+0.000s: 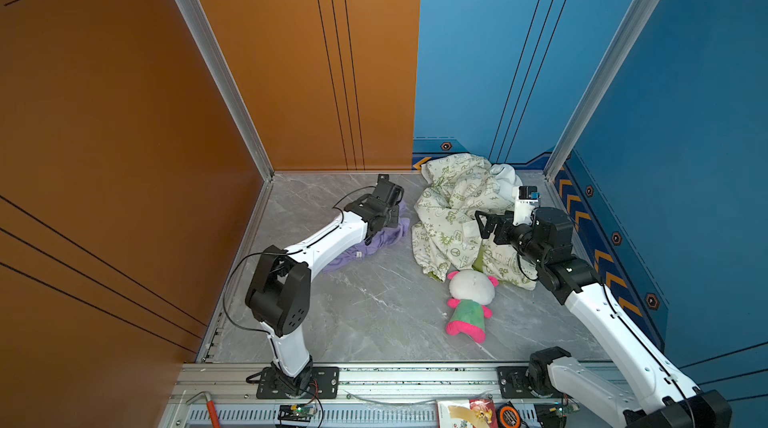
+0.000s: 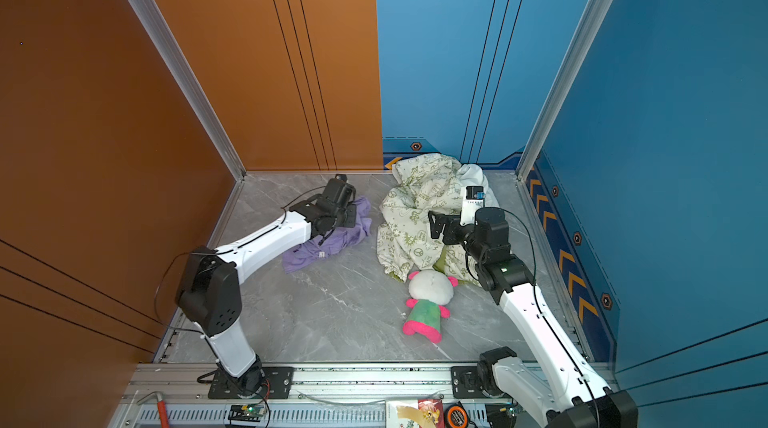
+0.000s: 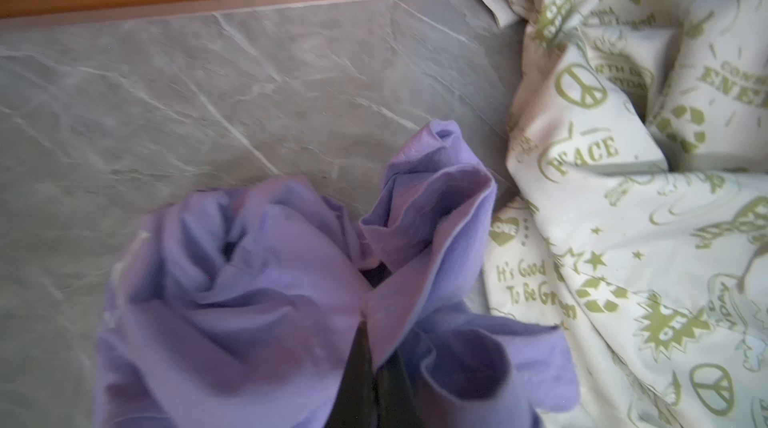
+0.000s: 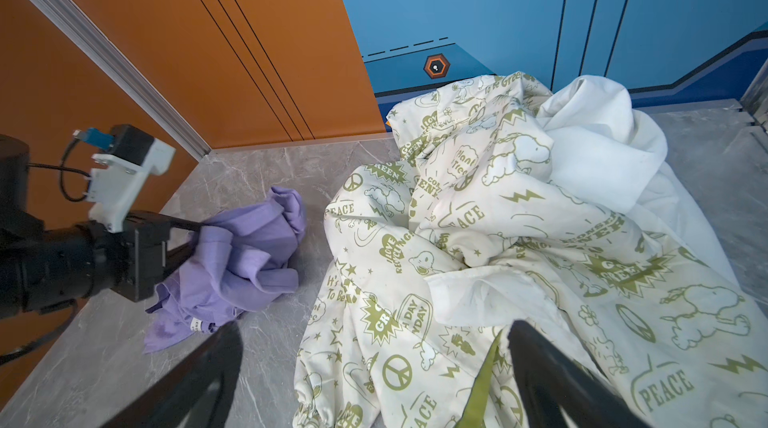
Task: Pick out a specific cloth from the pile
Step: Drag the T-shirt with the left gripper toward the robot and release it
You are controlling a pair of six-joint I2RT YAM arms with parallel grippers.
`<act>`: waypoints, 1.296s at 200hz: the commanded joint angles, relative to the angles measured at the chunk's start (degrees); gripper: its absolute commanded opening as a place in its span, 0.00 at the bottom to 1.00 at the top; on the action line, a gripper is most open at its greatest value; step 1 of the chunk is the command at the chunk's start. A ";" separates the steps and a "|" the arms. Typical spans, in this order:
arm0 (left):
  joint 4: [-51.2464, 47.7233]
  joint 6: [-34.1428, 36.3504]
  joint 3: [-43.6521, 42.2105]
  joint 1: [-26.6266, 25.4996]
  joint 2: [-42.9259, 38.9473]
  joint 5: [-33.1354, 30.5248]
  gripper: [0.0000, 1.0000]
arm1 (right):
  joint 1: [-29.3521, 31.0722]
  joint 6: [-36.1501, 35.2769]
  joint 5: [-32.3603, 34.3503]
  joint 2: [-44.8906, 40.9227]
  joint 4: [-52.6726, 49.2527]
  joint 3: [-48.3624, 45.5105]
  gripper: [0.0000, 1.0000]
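Lavender cloth (image 1: 390,237) is sitting on the left half of the marble table (image 1: 374,305), clear of the pile (image 1: 453,206). It lies right under the left gripper (image 3: 368,322). In the left wrist view the jaws are clamped tight on a bunched-up fold of it, so that's a real pinch. Its long axis runs diagonally, from the near-left corner with the little tag up to the far-right bunch where the grip is, pretty much in line with the left forearm. Moving right, the right wrist view shows a thin strip of bare table, then the cream peace-sign sheet. The right gripper (image 1: 482,226) hovers over that sheet with its jaws spread wide, holding nothing. The plush toy (image 1: 469,301) lies in front of the pile. My guess: the left arm has this one, and it should lift and pull left, away from the sheet, so the purple hem doesn't snag it.
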 commanded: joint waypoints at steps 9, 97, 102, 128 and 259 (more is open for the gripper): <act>-0.70 2.16 -5.20 9.84 -7.15 -2.89 0.00 | -0.49 1.92 -1.74 0.90 3.14 -1.05 1.00; 2.90 -8.73 -23.99 35.62 -16.08 4.90 0.00 | -0.40 4.52 -3.47 2.48 5.54 -1.41 1.00; 2.96 -9.79 -24.91 36.57 -16.13 5.48 0.00 | -0.41 4.54 -3.63 2.49 5.54 -1.21 1.00; 4.13 -15.58 -30.55 41.12 -17.83 8.70 0.00 | -0.43 4.56 -3.91 2.75 5.54 -1.10 1.00; 7.21 -15.15 -28.07 39.04 -30.89 21.57 0.98 | 0.13 6.76 -5.77 5.21 8.02 -0.85 1.00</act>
